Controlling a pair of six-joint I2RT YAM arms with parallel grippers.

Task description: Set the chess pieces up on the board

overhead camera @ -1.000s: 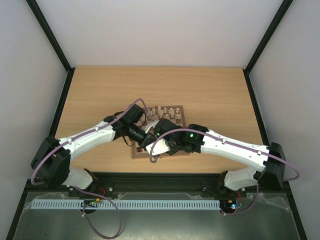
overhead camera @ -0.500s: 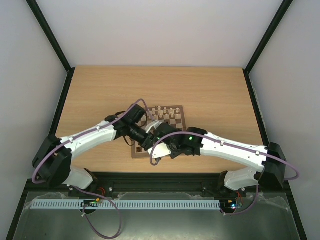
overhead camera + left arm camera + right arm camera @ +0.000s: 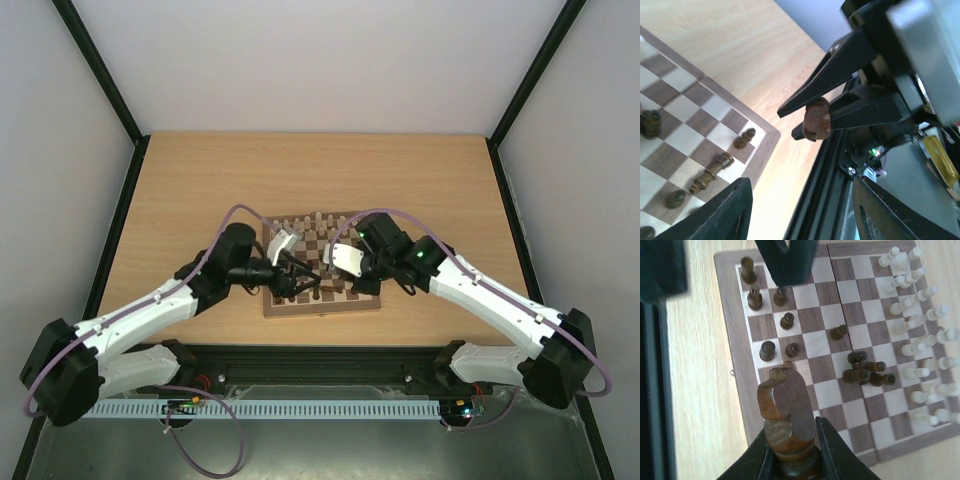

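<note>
The board (image 3: 320,308) lies at the table's near middle. My right gripper (image 3: 792,440) is shut on a dark brown knight (image 3: 785,410), held above the board's (image 3: 805,295) right side. In the left wrist view the same knight (image 3: 816,119) shows pinched between the right gripper's black fingers (image 3: 830,75). My left gripper (image 3: 800,200) is open and holds nothing, close beside the right gripper (image 3: 352,285). Dark chess pieces (image 3: 770,305) stand in two rows on the left. A few dark pieces (image 3: 865,371) lie in a heap mid-board. Cream pieces (image 3: 912,315) line the far side.
A black rail (image 3: 320,352) runs along the table's near edge just past the board. Bare wooden tabletop (image 3: 200,180) surrounds the board on the left, right and far sides. Grey enclosure walls (image 3: 60,150) close in on both sides.
The two arms, crossed over the board's near-left part a second ago, have drawn apart. The left arm has swung back left, the right arm has swung to the board's right side.
</note>
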